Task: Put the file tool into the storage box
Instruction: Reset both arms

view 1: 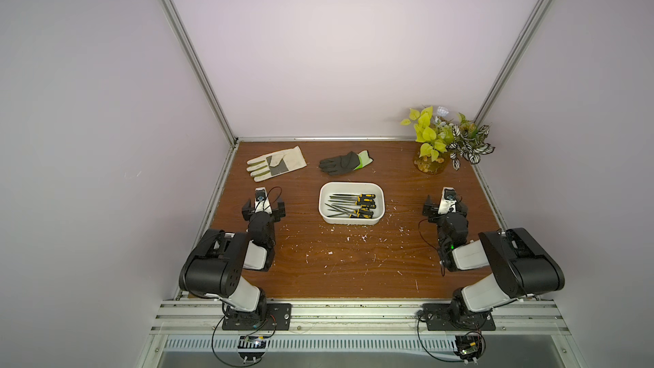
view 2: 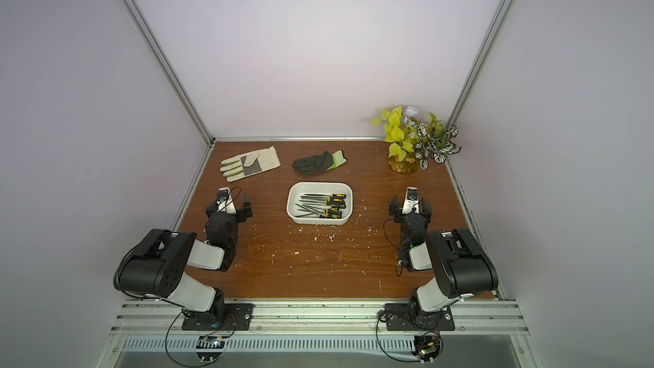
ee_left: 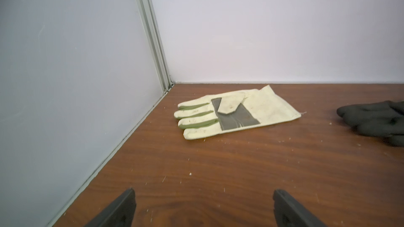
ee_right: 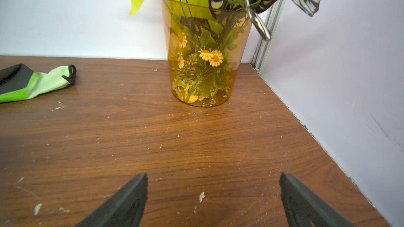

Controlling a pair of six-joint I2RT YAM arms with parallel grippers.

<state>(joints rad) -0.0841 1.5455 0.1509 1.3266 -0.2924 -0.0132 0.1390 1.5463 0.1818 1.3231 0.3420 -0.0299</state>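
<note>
My left gripper (ee_left: 203, 193) and right gripper (ee_right: 213, 177) are hanging spread and empty on either side of the box (view 1: 351, 220). The files (view 1: 348, 204) are lying inside it, so reaching in is only risking hooking one out.

We think this is a robot lab, set up as a small test booth. Plain pale walls (view 1: 336, 47) are held by metal rails (view 1: 190, 47), and a left arm (view 1: 219, 263) and a right arm (view 1: 509, 263) are bolted to a metal bar (view 1: 354, 313) at the edge of a brown wood table (view 1: 354, 263). On it we see work things laid out neatly: a white glove (view 1: 276, 168), a black glove (view 1: 341, 163), a box (view 1: 350, 220) of files (view 1: 354, 205), and a plant (view 1: 435, 136).
</note>
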